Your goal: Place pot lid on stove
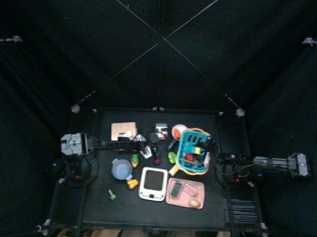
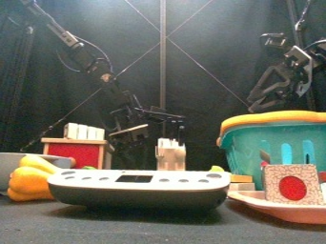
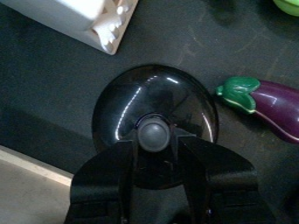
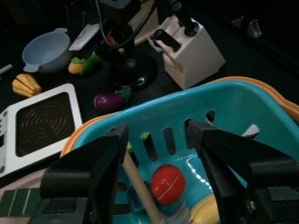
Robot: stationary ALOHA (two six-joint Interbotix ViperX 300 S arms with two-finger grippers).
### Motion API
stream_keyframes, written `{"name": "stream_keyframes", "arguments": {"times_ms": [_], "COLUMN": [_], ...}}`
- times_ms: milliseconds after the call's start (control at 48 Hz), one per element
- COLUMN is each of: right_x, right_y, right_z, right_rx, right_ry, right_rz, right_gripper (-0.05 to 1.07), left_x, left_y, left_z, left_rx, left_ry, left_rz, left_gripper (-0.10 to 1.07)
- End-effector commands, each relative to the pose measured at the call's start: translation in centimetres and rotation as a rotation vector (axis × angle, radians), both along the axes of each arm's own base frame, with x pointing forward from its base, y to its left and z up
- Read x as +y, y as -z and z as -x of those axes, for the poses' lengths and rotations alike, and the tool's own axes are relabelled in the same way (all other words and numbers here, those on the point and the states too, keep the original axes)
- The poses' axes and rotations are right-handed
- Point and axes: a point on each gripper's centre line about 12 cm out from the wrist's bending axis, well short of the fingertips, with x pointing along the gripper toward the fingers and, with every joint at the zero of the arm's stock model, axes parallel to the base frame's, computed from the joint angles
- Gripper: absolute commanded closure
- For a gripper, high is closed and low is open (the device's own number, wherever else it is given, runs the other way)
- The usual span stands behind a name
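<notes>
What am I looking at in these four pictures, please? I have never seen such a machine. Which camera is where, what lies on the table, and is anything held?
It is a robot with two black arms at a small black table. One picture looks straight down, one looks level from the table's front edge, and one camera rides on each wrist. On the table lie a white stove, a pink tray, a teal basket, a grey bowl, a white knife block, a toy eggplant and a black pot lid. The left gripper is open, with its jaws on either side of the lid's knob, and seemingly not gripping it yet. The right gripper hangs open over the basket, empty.
</notes>
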Motion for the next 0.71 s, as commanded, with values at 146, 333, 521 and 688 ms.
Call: {"name": "stream_keyframes", "arguments": {"times_ms": [146, 333, 521, 688], "right_x": [0.0, -0.1, -0.1, -0.1], "right_y": [-0.4, -0.4, -0.4, -0.4], "right_z": [-0.3, -0.3, -0.3, -0.2], "right_rx": [-0.011, -0.011, -0.011, -0.011], "right_ry": [-0.004, 0.000, 0.000, 0.004], "right_rz": [0.000, -0.001, -0.001, -0.002], "right_gripper": [0.12, 0.12, 0.12, 0.12], "left_x": [0.1, -0.8, -3.5, -6.5], "left_y": [-3.4, -4.9, -7.0, -9.2], "left_z": [-0.5, -0.5, -0.6, -0.9], "left_rx": [-0.089, -0.108, -0.117, -0.126], "left_ry": [0.003, 0.022, 0.078, 0.149], "left_rz": [-0.023, -0.033, -0.045, -0.064], "left_gripper": [0.33, 0.33, 0.33, 0.33]}}
